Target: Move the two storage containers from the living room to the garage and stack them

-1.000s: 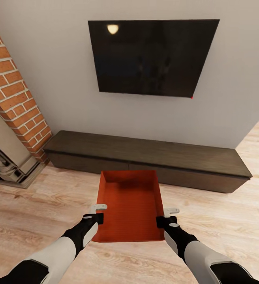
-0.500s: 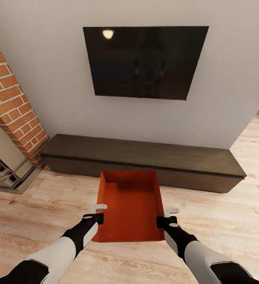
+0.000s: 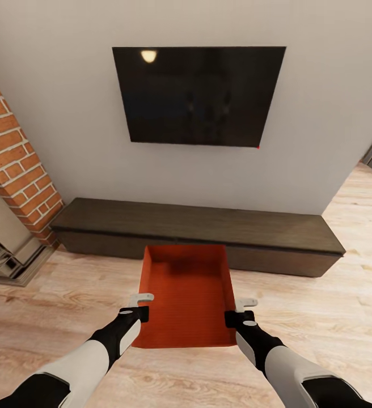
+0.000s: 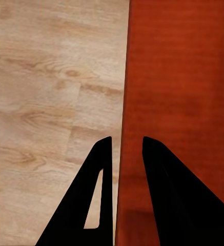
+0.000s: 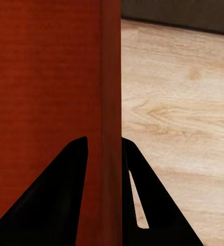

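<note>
Both grippers carry one storage container in the living room, on the way to the garage.

The orange-red storage container is held in the air between the two arms, above the light wood floor, in front of the low dark cabinet and the black TV. The left gripper pinches the thin left wall, one finger inside and one outside, as the left wrist view shows; the right gripper pinches the right wall in the same way. I judge that the carrying step is in hand. The next move calls for turning the base toward the garage while both grips remain firm and level, so the thin walls do not slip out.
</note>
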Robot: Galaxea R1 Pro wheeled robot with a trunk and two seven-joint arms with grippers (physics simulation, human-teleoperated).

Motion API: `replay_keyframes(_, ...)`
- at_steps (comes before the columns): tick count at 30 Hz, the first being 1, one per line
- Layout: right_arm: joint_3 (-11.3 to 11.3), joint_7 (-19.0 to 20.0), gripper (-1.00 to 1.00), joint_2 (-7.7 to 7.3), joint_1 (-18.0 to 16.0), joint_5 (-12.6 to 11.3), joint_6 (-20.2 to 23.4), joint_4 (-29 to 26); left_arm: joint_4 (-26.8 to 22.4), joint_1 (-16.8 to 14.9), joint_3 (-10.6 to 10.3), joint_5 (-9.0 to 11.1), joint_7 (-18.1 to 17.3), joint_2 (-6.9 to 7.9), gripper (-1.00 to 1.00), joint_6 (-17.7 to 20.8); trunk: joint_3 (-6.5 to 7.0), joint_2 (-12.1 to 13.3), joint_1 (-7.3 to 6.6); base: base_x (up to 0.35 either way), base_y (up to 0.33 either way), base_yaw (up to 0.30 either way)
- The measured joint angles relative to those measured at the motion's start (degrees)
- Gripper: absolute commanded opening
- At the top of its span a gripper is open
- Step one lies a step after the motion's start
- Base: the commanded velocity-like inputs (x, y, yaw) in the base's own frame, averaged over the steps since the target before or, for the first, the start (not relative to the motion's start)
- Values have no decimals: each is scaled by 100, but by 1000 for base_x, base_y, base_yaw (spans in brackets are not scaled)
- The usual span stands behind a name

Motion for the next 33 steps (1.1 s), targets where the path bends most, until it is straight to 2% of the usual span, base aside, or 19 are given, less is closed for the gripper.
replay_keyframes(33, 2, 9, -100, -8, 0, -1, 9, 0, 3, 0, 3, -1, 16, -10, -100, 6, 273, 0, 0, 0, 0, -89)
